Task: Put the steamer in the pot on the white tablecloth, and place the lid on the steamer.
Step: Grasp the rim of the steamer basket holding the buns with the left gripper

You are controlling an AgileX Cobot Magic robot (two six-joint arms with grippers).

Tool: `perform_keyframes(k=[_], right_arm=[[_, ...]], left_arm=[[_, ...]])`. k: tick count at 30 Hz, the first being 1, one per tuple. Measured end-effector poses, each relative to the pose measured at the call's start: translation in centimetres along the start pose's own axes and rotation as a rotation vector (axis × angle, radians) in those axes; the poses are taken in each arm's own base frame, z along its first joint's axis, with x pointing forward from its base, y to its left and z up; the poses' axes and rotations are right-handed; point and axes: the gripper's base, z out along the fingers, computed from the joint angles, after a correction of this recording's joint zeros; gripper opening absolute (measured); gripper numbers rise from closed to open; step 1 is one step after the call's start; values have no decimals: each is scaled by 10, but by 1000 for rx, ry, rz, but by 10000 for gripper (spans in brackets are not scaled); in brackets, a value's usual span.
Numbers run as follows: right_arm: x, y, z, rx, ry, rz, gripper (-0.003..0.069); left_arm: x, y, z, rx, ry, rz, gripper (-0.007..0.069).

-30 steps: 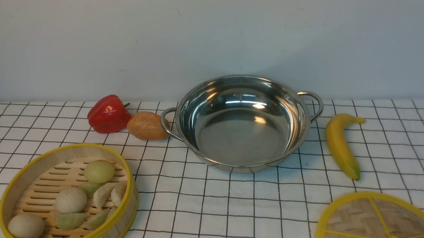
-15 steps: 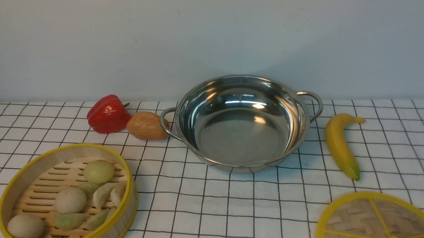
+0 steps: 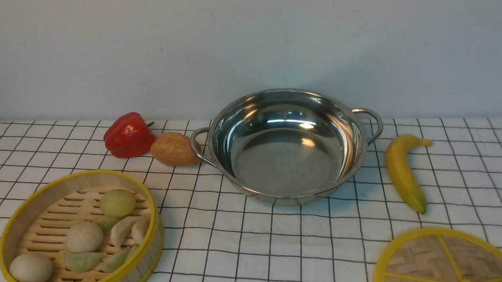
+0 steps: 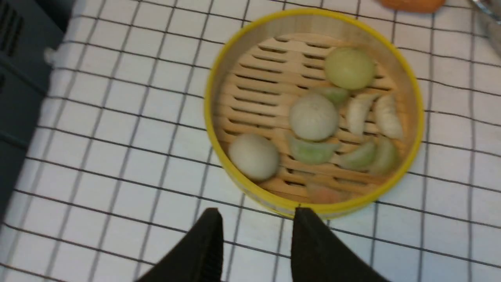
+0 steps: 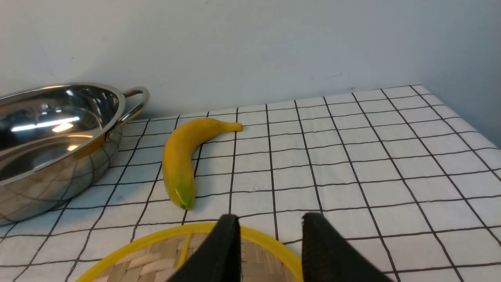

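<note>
Bright, even overhead light; glare streaks inside the pot [image 3: 288, 160]; soft faint shadows; the left wrist view is slightly blurred.

The white tablecloth [image 3: 271, 245] bears six things — steamer [image 3: 72, 181] near left, lid [image 3: 446, 267] near right, pot [image 3: 286, 160] behind — red pepper [image 3: 127, 135], brown roll [image 3: 174, 149] and banana [image 3: 402, 170] flanking it.

Open cloth [image 3: 271, 245] between steamer [image 3: 82, 172] and pot [image 3: 284, 160]; pepper [image 3: 127, 135], brown roll [image 3: 174, 148] flank pot left, banana [image 3: 402, 170] right.
</note>
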Motion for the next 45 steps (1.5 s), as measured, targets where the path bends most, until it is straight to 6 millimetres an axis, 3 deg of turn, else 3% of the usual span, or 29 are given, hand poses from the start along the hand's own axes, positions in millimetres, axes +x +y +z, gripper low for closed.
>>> perform_keyframes(k=[3, 4, 5, 6, 7, 9, 12, 19, 20, 24, 26, 27, 31, 36, 41, 45], right_arm=[[0, 0, 0, 0, 1, 0, 243], [0, 0, 0, 0, 1, 0, 243], [0, 0, 0, 0, 1, 0, 243], [0, 0, 0, 0, 1, 0, 243], [0, 0, 0, 0, 1, 0, 243], [0, 0, 0, 0, 1, 0, 243], [0, 0, 0, 0, 1, 0, 243], [0, 0, 0, 0, 1, 0, 243], [0, 0, 0, 0, 1, 0, 243], [0, 0, 0, 0, 0, 0, 243], [0, 0, 0, 0, -1, 0, 243], [0, 0, 0, -1, -2, 0, 243], [0, 0, 0, -1, -2, 0, 243], [0, 0, 0, -1, -2, 0, 243], [0, 0, 0, -1, -2, 0, 243], [0, 0, 0, -1, -2, 0, 243]], left_arm=[[-41, -2, 26, -29, 90, 93, 243], [-46, -3, 31, -32, 105, 100, 243], [-60, -2, 51, -38, 163, 122, 243], [-62, -2, 53, -36, 168, 129, 243], [-72, -1, 78, -26, 243, 147, 243], [-76, 1, 108, -7, 335, 181, 243], [-76, 4, 136, 8, 426, 251, 243], [-80, 27, 166, -80, 495, 498, 243], [-80, 29, 168, -86, 490, 497, 243], [-76, 52, 207, -58, 508, 365, 246], [-74, 53, 214, -28, 513, 326, 254], [-69, 55, 228, 29, 534, 283, 272], [-65, 43, 249, 180, 532, 265, 345], [-64, 46, 266, 156, 515, 288, 399], [-62, 47, 283, 139, 497, 296, 396], [-53, 47, 305, 151, 537, 296, 349]])
